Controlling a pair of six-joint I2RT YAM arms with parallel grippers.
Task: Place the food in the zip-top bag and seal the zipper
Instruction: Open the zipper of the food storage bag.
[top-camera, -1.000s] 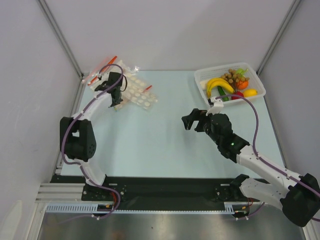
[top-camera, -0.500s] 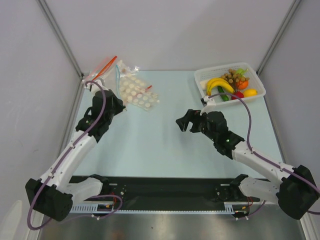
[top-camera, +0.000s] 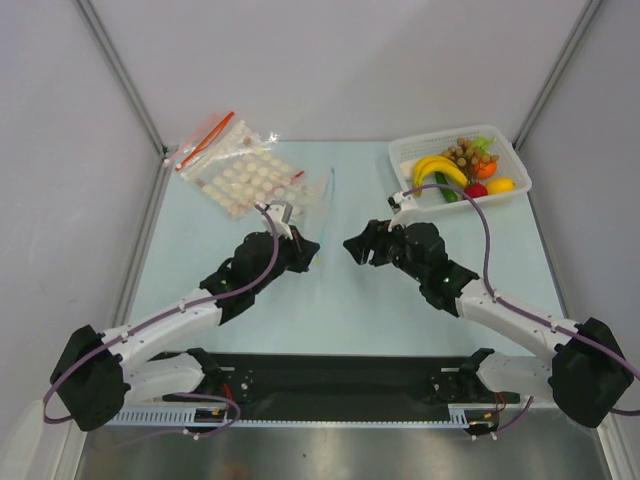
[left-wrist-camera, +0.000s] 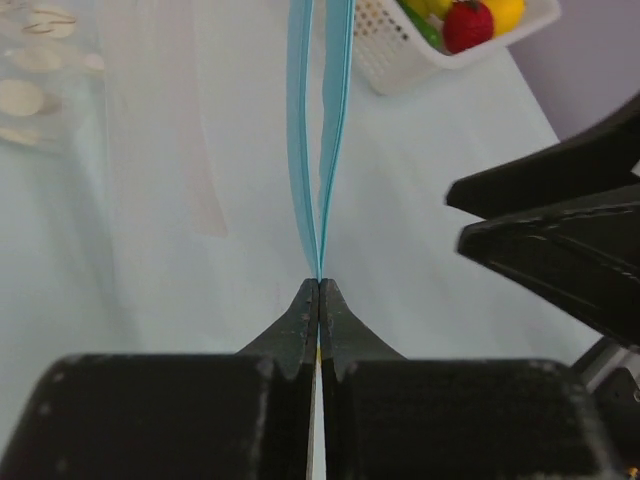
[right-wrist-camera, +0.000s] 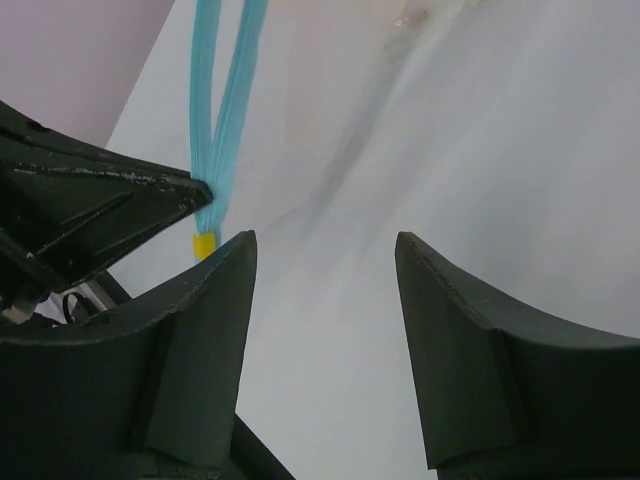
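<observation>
Off the far-left corner, now toward the middle: pinches zipper (left-wrist-camera: 298, 120) end in left gripper (left-wrist-camera: 319, 285), brings zip-top bag (top-camera: 318, 198) before spread right gripper (right-wrist-camera: 325, 238) for opening.

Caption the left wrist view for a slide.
Left gripper shut on the light blue-teal zipper strip of the clear plastic bag; right gripper nearby.

The left gripper (top-camera: 303, 247) has swung from the far-left corner to the centre, bringing the bag (top-camera: 318, 198) along by its zipper (left-wrist-camera: 318, 150), while the right gripper (top-camera: 356, 247) has edged leftward, close to it.
</observation>
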